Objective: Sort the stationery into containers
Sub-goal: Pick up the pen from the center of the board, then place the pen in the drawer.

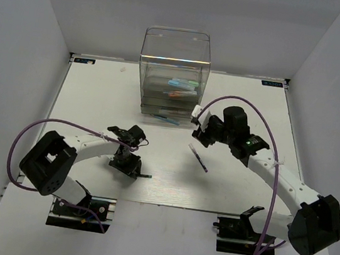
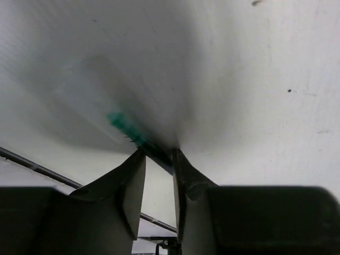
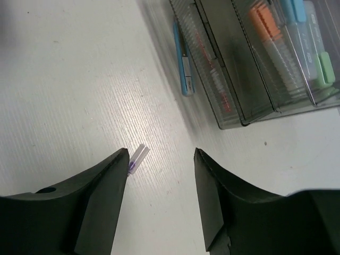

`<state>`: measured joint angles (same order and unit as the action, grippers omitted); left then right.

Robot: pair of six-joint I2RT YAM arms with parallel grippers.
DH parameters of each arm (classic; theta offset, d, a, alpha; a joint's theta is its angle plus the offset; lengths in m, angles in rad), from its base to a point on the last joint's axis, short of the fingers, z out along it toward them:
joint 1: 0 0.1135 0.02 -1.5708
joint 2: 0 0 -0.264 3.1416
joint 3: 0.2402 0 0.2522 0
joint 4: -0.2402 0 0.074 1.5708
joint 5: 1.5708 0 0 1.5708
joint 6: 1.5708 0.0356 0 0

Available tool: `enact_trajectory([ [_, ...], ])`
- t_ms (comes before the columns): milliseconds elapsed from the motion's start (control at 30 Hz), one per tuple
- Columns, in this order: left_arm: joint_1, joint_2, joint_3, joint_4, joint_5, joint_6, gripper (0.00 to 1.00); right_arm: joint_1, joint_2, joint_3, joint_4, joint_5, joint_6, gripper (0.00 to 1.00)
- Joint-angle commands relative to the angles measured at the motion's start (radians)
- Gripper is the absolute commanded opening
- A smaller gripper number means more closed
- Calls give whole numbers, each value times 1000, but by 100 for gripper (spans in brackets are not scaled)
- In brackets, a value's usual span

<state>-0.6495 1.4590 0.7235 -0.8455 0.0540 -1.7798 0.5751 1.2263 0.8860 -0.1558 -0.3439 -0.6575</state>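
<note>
Left wrist view: the left end effector (image 2: 158, 155) is closing on a green pen (image 2: 127, 130), close to the white table (image 2: 255, 79). From the top it sits near, left of the middle. The right end effector (image 3: 161, 159) holds its fingers wide apart above the table. A purple pen (image 3: 136, 157) lies under it, by the left finger. Farther off, a blue pen (image 3: 183, 58) lies just beside the drawers (image 3: 234, 101). Inside them are an orange marker (image 3: 264, 24), a light blue marker (image 3: 295, 10), a mint marker (image 3: 324, 69) and a red pen (image 3: 215, 79).
</note>
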Motion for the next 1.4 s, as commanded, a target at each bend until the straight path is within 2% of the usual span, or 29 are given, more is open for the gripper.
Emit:
enact_trajectory([
  [0,-4,40,1,29,-42,-7,36,-21,-37,-21,47,13,133,59],
  [200,-4,26,56,39,-97,22,13,-56,-60,-61,58,23,188,59],
  [233,-4,26,68,39,-106,22,5,-58,-65,-64,61,35,205,59],
  [267,-4,11,82,39,-126,35,3,-61,-64,-70,65,51,220,90],
  [333,-4,-15,131,39,-157,49,0,-70,-60,-88,99,121,281,90],
  [500,-4,-37,243,66,-177,60,0,-98,-59,-114,104,120,288,90],
  [567,-4,-37,281,80,-187,60,0,-107,-65,-127,102,111,300,83],
  [600,-4,-37,327,89,-187,60,0,-110,-68,-130,102,100,305,72],
  [733,-4,12,445,112,-197,37,0,-126,-79,-150,104,79,315,45],
  [1067,8,200,694,189,-286,-101,0,-149,-113,-185,108,92,317,42],
  [1367,17,313,777,221,-322,-198,0,-169,-139,-214,111,103,322,42],
])
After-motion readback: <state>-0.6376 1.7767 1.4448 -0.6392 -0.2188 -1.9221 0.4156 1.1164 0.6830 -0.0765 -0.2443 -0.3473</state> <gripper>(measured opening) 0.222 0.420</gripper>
